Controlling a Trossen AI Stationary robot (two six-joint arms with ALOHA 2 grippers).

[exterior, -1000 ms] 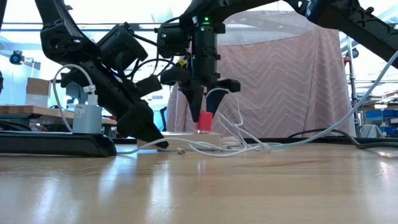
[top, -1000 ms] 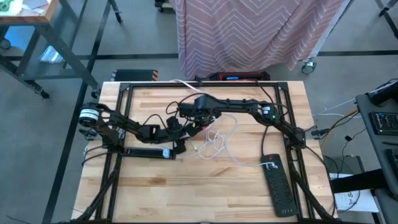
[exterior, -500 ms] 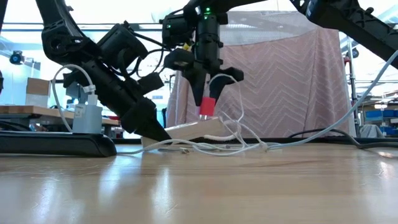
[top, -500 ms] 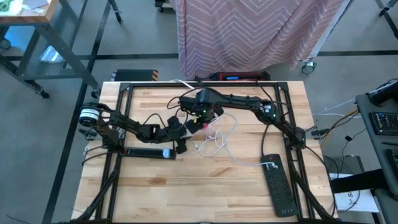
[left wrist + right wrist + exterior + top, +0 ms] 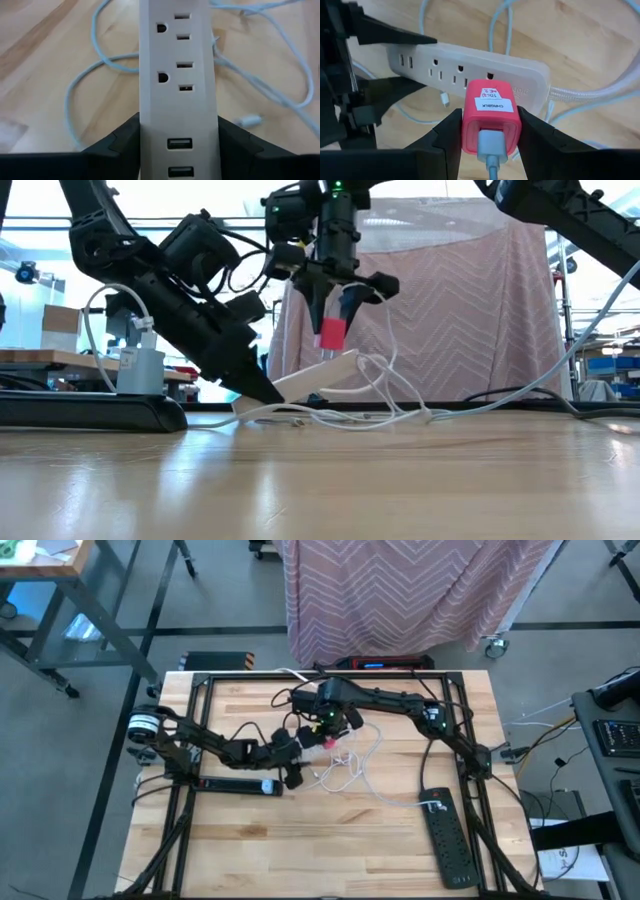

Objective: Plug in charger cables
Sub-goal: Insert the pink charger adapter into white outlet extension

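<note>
Two black power strips (image 5: 238, 783), one white strip (image 5: 470, 70), one red-pink plug block (image 5: 491, 122), two claws.

Near the table's (image 5: 400, 840) middle, the left gripper (image 5: 262, 390) clamps one end of a white power strip (image 5: 318, 378), which tilts — its free end raised off the wood. Just above that strip hangs the plug block (image 5: 331, 333), pinched in the right gripper (image 5: 333, 320), a cord running out of its top. Loose charger cables (image 5: 350, 765) lie coiled to the right of the strip. A black power strip (image 5: 240, 783) lies left — another (image 5: 448, 836) sits near the right edge.
</note>
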